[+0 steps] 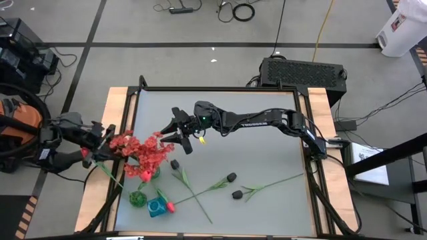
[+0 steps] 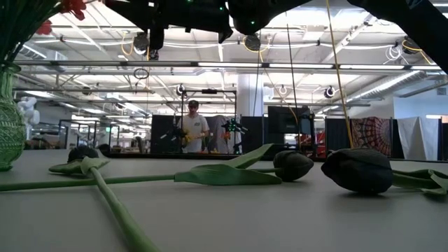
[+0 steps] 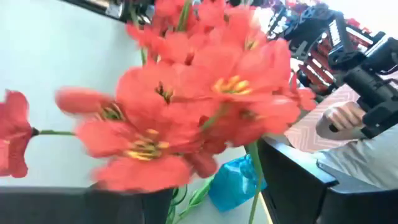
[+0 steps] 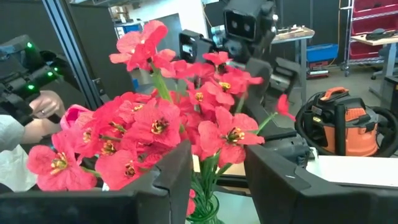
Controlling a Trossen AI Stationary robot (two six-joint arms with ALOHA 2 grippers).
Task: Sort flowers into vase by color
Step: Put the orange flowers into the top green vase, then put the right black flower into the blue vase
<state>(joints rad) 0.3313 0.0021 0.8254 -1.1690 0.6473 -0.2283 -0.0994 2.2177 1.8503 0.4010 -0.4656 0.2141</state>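
Observation:
A bunch of frilly red flowers (image 1: 143, 150) stands with its stems in a green glass vase (image 4: 205, 213), which also shows at the low view's left edge (image 2: 7, 119). A red-pink tulip bud (image 1: 145, 175) sits beside the bunch. My right gripper (image 1: 167, 132) is open on the bunch's far right side, and its fingers frame the blooms (image 4: 161, 124). My left gripper (image 1: 107, 140) is open at the bunch's left, with blooms (image 3: 186, 106) right in front of it; I cannot tell whether it touches them. Three black buds (image 1: 175, 164) (image 1: 231, 177) (image 1: 237, 195) and a red tulip (image 1: 170, 207) lie on the table on their green stems.
A second green vase (image 1: 138, 198) and a blue vase (image 1: 157, 209) stand near the table's near left corner. Crossed stems (image 1: 193, 190) lie in the near middle. A person's hand (image 3: 342, 118) shows beyond the table. The table's far half (image 1: 220, 100) holds only my right arm.

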